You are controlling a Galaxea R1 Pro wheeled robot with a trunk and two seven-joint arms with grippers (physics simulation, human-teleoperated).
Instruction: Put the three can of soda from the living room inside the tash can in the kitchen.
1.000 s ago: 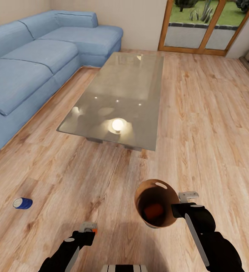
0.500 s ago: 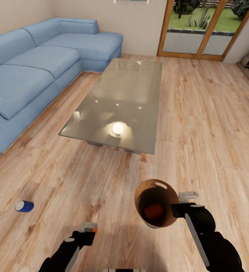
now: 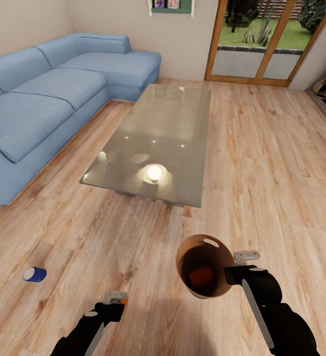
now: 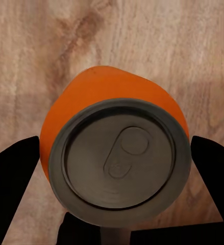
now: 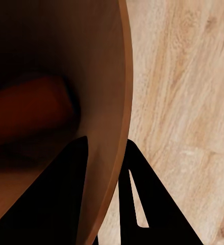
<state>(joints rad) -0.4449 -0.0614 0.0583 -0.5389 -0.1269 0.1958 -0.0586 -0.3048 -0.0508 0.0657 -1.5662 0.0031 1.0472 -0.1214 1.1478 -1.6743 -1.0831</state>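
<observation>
The sofa [image 3: 49, 99] runs along the far left, well left of the glass table [image 3: 155, 143]. The blue can [image 3: 34, 274] lies on its side on the plank floor [image 3: 281, 163], well short of the table's near left corner. The left gripper [image 3: 116, 299] hangs low over the floor nearer me than the table, its fingers [image 4: 12, 173] closed on either side of an orange can [image 4: 117, 148], grey end up. Right of it, the bin [image 3: 206, 267] is tilted, with another orange can [image 3: 201, 277] inside. The right gripper [image 3: 242, 267] pinches the bin's rim, one finger [image 5: 55, 199] inside, one outside. The glass doors [image 3: 261, 42] stand beyond the table, far right.
</observation>
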